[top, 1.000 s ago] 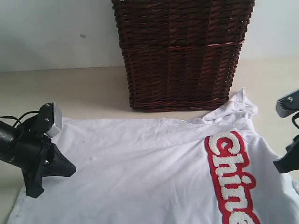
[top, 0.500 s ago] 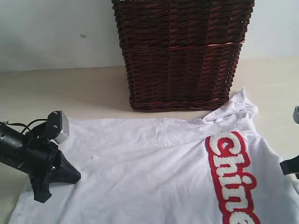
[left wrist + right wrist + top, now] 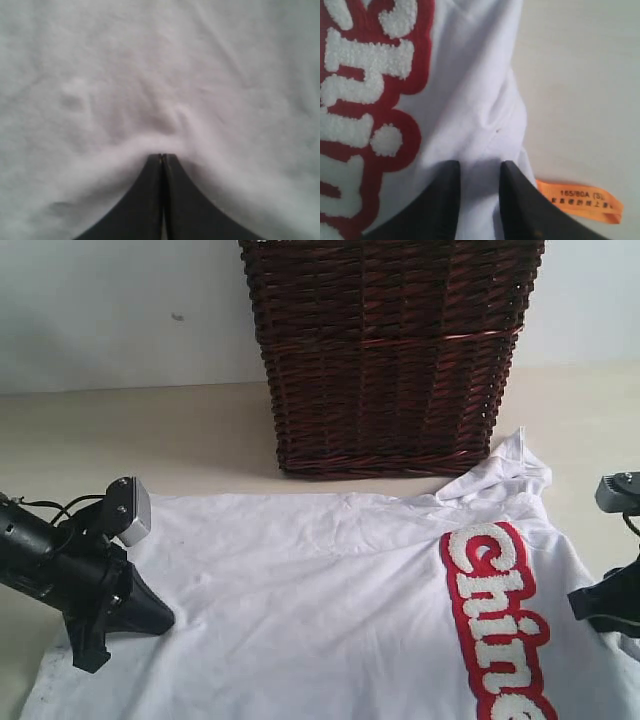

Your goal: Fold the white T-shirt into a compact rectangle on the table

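Observation:
The white T-shirt (image 3: 330, 580) lies spread flat on the table (image 3: 150, 430), its red-outlined lettering (image 3: 495, 620) at the right. My left gripper (image 3: 165, 620) rests low on the shirt's left edge. In the left wrist view its fingertips (image 3: 163, 156) are shut, with a ridge of white cloth (image 3: 150, 75) puckered up at them. My right gripper (image 3: 578, 602) is at the shirt's right edge. In the right wrist view it stands open (image 3: 480, 165), its fingers straddling a fold of the cloth (image 3: 470, 75) between the lettering (image 3: 365, 75) and the orange neck tag (image 3: 580, 200).
A tall dark wicker basket (image 3: 390, 350) stands at the back, just behind the shirt's far edge. Bare beige table (image 3: 580, 75) shows past the shirt on the right, and a pale wall (image 3: 120, 310) rises behind.
My left gripper has moved right and down onto the shirt's left edge. The right gripper has sunk lower and shifted left toward the shirt's right edge.

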You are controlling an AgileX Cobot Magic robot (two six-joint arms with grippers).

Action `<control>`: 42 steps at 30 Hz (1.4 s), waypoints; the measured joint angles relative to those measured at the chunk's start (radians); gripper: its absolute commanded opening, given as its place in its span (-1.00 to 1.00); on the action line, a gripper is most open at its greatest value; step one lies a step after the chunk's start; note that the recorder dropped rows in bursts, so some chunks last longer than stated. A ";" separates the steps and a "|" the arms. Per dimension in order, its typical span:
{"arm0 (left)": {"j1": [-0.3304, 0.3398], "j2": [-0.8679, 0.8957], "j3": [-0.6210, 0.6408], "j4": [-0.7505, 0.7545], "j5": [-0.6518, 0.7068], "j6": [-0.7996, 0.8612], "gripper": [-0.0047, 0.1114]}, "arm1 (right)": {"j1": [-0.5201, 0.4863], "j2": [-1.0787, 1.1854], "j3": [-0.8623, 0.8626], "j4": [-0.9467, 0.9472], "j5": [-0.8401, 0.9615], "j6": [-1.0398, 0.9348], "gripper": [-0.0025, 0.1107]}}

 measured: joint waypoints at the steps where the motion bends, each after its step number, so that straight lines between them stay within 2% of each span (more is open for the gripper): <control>1: 0.000 0.000 0.000 0.007 0.000 -0.005 -0.92 | 0.000 0.016 0.000 0.011 -0.002 -0.016 -0.51; 5: 0.000 0.000 -0.002 0.022 0.000 -0.018 -0.92 | 0.000 0.074 0.000 0.030 -0.040 -0.044 -0.96; 11: 0.000 0.000 -0.002 0.025 0.000 -0.021 -0.92 | 0.000 0.090 0.000 0.024 -0.083 -0.051 -0.96; 14: 0.000 0.000 -0.002 0.025 0.000 -0.021 -0.92 | 0.000 0.090 0.000 -0.025 -0.102 0.009 -0.96; 17: 0.000 0.000 -0.002 0.026 0.000 -0.021 -0.92 | 0.000 0.090 0.000 -0.183 -0.110 0.188 -0.96; 24: 0.000 0.000 -0.002 0.026 0.000 -0.023 -0.92 | 0.000 0.090 -0.002 -0.752 -0.106 0.809 -0.96; 26: 0.000 0.000 -0.002 0.026 0.000 -0.023 -0.92 | 0.000 0.088 -0.002 -0.856 -0.106 0.917 -0.95; 30: 0.000 0.000 -0.002 0.026 0.000 -0.025 -0.92 | 0.000 0.038 -0.002 -0.927 -0.106 1.000 -0.69; 35: 0.000 -0.004 -0.004 0.026 0.000 -0.025 -0.92 | 0.000 -0.057 0.000 -0.920 -0.106 1.016 -0.05; 37: 0.000 -0.011 -0.004 0.026 0.006 -0.025 -0.92 | 0.000 -0.085 0.000 -0.900 -0.093 1.018 0.10; 40: 0.000 -0.070 0.016 0.019 0.012 0.007 -0.92 | 0.000 -0.125 0.000 -0.827 -0.066 0.970 0.09; 42: 0.000 -0.117 0.012 -0.046 0.010 0.060 -0.92 | 0.000 -0.132 0.000 -0.814 -0.128 0.958 0.09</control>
